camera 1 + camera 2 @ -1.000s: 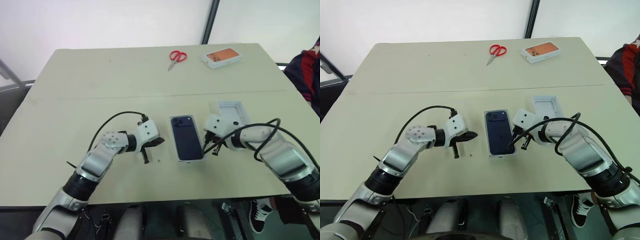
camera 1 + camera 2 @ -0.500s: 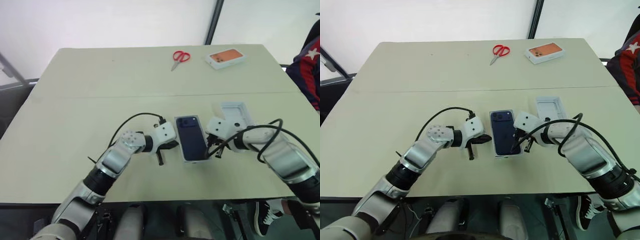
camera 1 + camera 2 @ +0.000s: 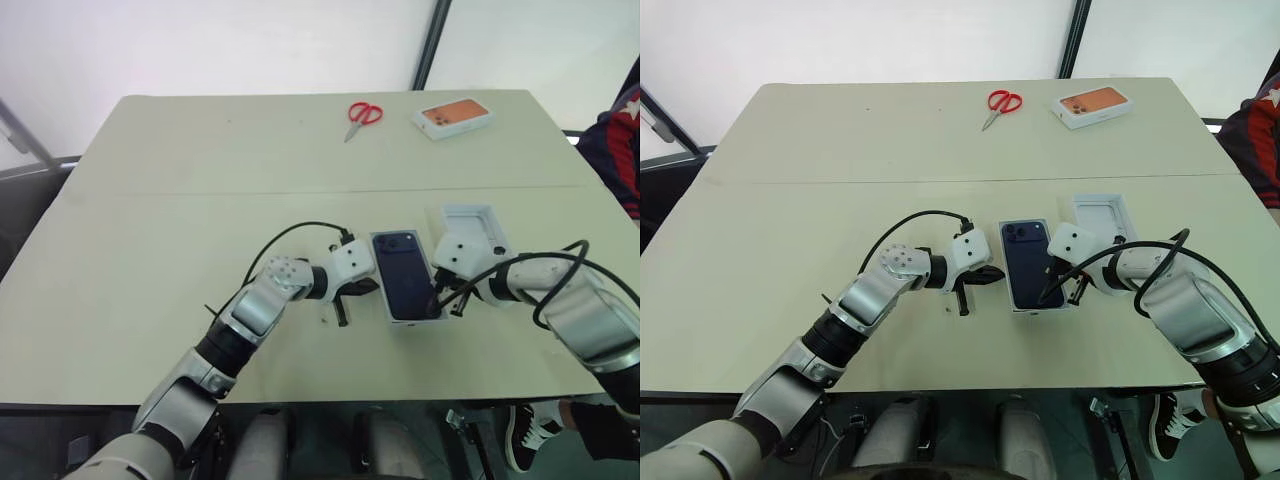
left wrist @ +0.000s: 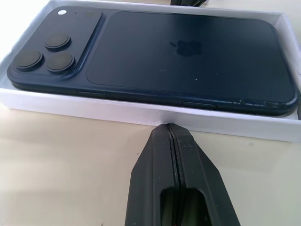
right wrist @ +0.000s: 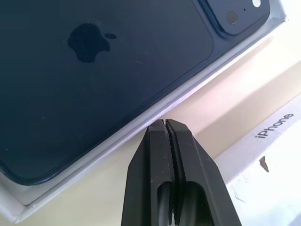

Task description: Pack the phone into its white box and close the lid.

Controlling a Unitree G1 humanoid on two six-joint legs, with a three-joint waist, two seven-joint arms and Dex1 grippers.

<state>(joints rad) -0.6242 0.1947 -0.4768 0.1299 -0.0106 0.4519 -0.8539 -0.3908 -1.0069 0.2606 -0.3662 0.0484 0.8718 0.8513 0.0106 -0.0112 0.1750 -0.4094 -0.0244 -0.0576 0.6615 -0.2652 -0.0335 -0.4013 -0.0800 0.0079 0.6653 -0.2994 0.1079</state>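
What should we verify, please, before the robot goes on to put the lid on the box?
1. Phone lying in the white box, back up: ok.
2. Phone seated flat below the rim: cannot tell.
3. Left gripper shut, empty, beside the box wall: ok.
4. Right gripper shut, empty, at the opposite wall: ok.
5. Lid free on the table, inside up: ok.
6. Lid on the box: not ok.

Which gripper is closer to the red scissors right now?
Left, slightly: the left gripper sits nearer the scissors than the right gripper; both flank the phone.
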